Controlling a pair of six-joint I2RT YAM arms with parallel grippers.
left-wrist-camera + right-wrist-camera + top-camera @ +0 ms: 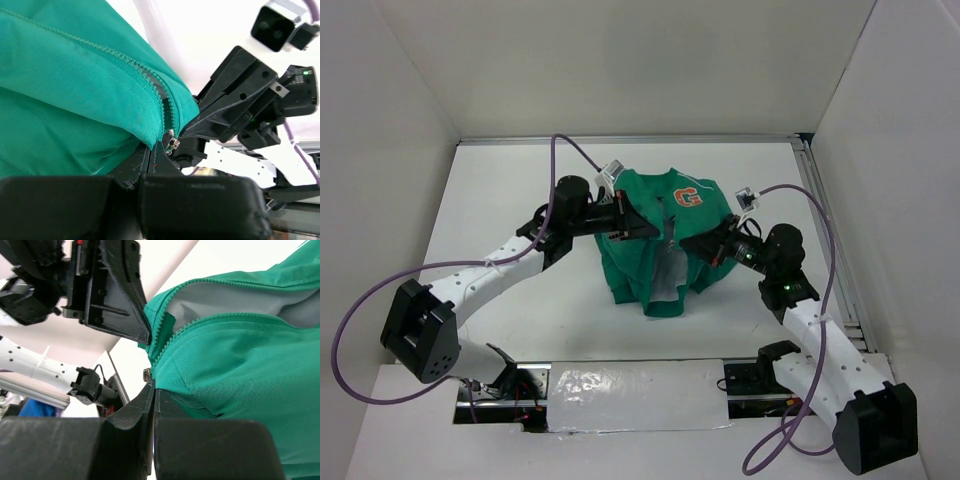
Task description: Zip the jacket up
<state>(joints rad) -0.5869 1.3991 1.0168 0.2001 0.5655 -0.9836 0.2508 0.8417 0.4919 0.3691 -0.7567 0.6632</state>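
The green jacket (655, 235) with its orange "G" patch (688, 197) hangs bunched between both grippers above the white table. My left gripper (642, 231) is shut on the jacket's front edge beside the zipper teeth (130, 70), fingertips together at the fabric (155, 146). A small metal zipper piece (172, 145) sits just past its tips. My right gripper (692, 243) is shut on the opposite front edge (154, 386), with a metal zipper piece (147, 374) at its tips. The grey lining (225, 302) shows where the front gapes open. The two grippers face each other closely.
White walls enclose the table on three sides. A metal rail (828, 240) runs along the right side. A shiny taped strip (630, 385) lies at the near edge between the arm bases. Purple cables (360, 310) loop off both arms.
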